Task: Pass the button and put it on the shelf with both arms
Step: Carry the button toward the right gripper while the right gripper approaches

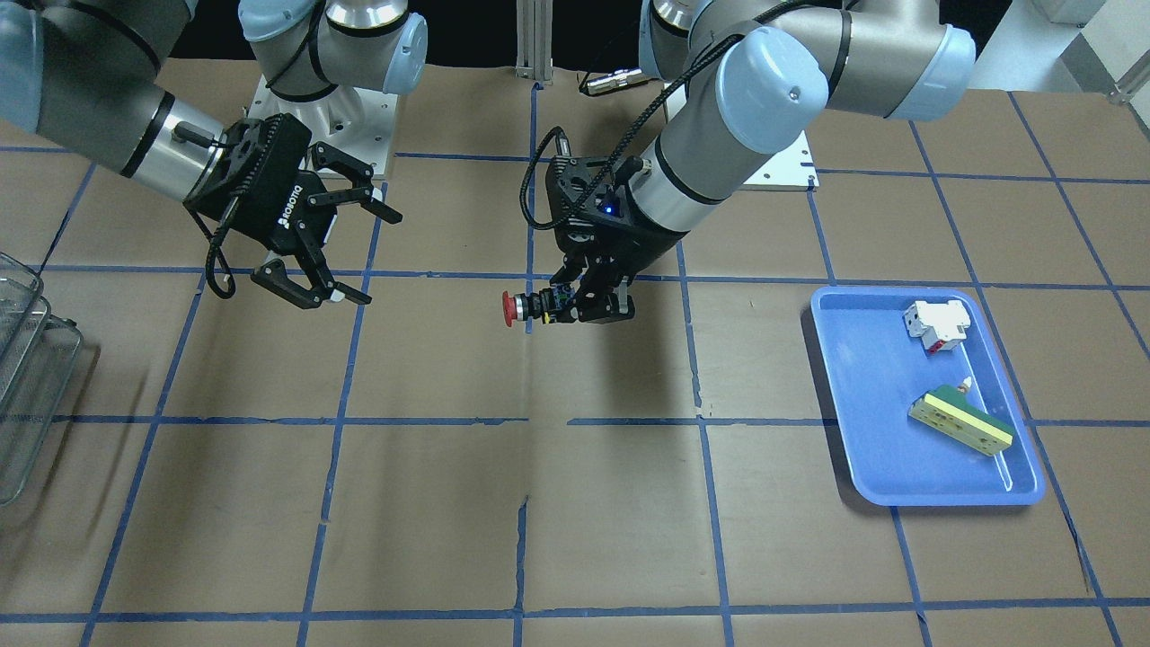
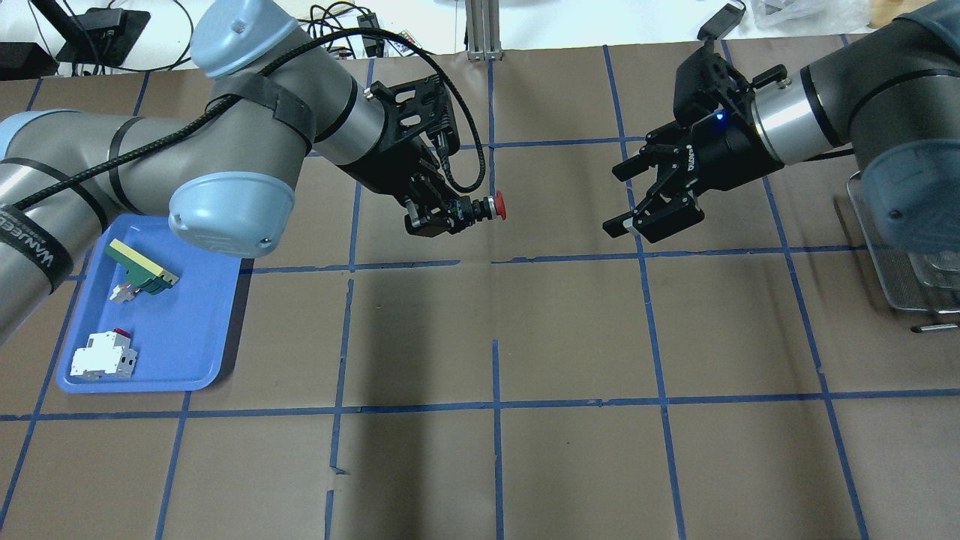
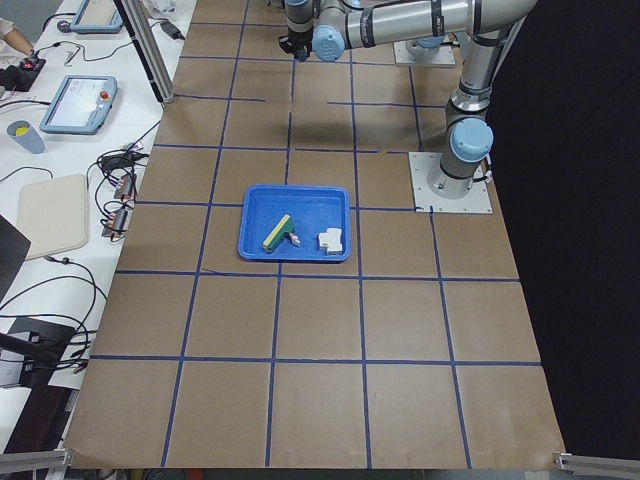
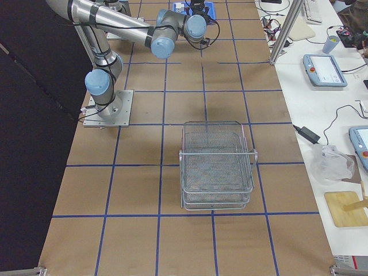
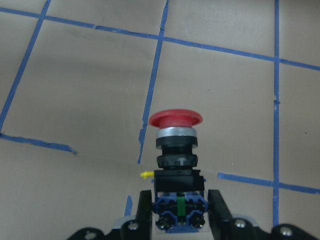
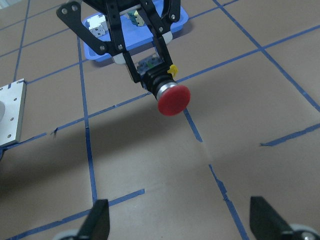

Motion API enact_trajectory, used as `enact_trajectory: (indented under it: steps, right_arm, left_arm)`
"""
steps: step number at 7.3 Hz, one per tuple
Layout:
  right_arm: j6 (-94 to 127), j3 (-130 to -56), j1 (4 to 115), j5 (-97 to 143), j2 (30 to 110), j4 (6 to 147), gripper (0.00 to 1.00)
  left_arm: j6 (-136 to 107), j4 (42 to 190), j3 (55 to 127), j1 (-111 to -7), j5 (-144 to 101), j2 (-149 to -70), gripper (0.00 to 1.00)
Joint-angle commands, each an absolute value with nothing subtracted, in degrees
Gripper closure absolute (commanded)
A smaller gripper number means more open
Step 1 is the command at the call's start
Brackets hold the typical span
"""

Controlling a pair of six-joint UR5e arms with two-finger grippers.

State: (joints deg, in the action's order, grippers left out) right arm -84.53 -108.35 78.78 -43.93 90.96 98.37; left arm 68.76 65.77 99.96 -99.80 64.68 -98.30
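red button [image 2: 489, 208] pinched in left gripper [image 2: 448, 216]

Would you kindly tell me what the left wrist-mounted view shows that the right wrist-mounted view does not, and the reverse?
Only the left wrist-mounted view: a close side profile of the button, cap to base, seated between the left end effector's fingers. Only the right wrist-mounted view: the blue tray with the white-and-red switch behind, and the right end effector's fingertips, wide apart, at the bottom edge. Both: the red-capped button with its yellow tab, held above the blue-taped brown table.
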Motion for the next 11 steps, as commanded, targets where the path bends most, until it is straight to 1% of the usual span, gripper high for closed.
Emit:
enact_trajectory:
  steps: [1,5,8,11]
  right_arm:
    - [-90.7,-108.5,78.9,-41.0,89.5,98.5,0.00]
    - [-97.4,-108.3,79.2,-38.7,88.8,98.4,0.00]
    - [-97.2,-108.7,79.2,-39.5,88.7,97.4,0.00]
    - [-96.9,-108.5,79.1,-39.5,89.1,93.4,0.00]
  left_arm:
    - [65.6,60.8,99.5,-103.6,64.6,-99.5,1.00]
    - [64.7,61.1,99.1,-110.7,64.4,-99.8,1.00]
    - [63.4,60.8,98.3,-111.2,64.0,-98.3,1.00]
    - [62.1,60.9,98.2,-112.4,64.1,-97.8,1.00]
